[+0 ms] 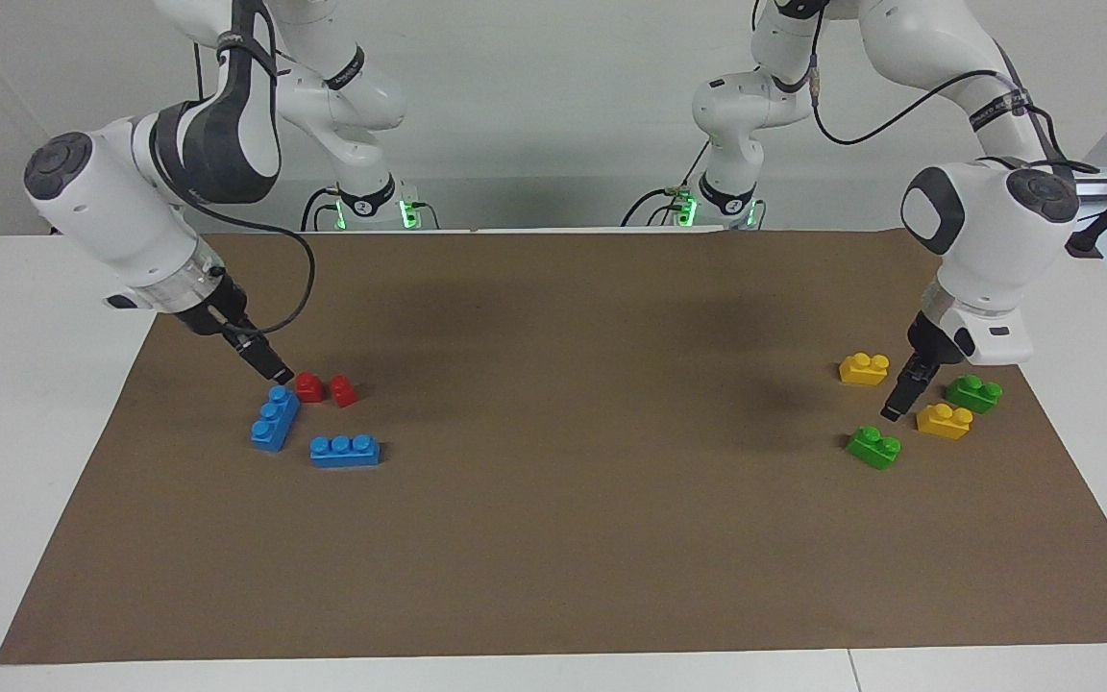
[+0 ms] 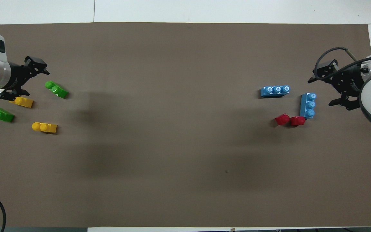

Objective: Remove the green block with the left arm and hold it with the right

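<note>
Two alike green two-stud blocks lie at the left arm's end of the mat. One green block [image 1: 874, 447] [image 2: 56, 90] is farther from the robots, the other green block [image 1: 973, 392] [image 2: 3, 115] is nearer. My left gripper [image 1: 892, 411] [image 2: 37, 83] is open and empty. It hangs well above the mat between the two, closer to the farther one and not touching it. My right gripper [image 1: 280, 373] [image 2: 320, 92] is open and empty, well above the mat near a blue brick [image 1: 275, 419] [image 2: 308, 105] at the right arm's end.
Two yellow two-stud bricks lie by the green ones, one [image 1: 944, 421] [image 2: 21, 101] under the left gripper, one [image 1: 864, 368] [image 2: 44, 127] nearer the robots. A second blue brick [image 1: 345, 450] [image 2: 275, 91] and two red pieces [image 1: 309, 387] [image 1: 343, 391] lie near the right gripper. A brown mat [image 1: 553, 500] covers the table.
</note>
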Controlling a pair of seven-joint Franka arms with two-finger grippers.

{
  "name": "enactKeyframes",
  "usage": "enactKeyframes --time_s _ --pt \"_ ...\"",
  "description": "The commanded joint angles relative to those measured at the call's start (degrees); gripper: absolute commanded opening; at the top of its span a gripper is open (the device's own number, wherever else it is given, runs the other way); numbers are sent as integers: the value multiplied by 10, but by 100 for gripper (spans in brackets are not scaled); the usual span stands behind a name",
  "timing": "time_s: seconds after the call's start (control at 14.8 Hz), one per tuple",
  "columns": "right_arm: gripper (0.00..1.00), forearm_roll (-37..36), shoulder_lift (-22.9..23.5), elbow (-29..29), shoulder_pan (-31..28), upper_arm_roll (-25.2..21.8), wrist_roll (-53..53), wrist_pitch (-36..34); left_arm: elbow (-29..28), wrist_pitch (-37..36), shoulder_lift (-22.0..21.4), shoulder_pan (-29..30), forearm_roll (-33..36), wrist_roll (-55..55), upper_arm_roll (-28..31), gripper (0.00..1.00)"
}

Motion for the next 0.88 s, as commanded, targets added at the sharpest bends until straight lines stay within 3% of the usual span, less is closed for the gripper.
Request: enactKeyframes --time_s 0.0,0.41,0.61,0.81 --pt "100 -28 -34 5 11 6 -92 -41 -3 -52 -42 -10 0 59 5 100" --pt "100 -83 -87 5 26 6 -305 -94 -4 -166 -128 -12 -1 249 2 100" --pt "100 -83 -92 11 25 6 -335 -98 -3 -229 -166 -26 -2 315 6 100" --pt "100 -84 -88 18 23 6 -339 -95 5 -253 -175 -42 -2 359 15 100"
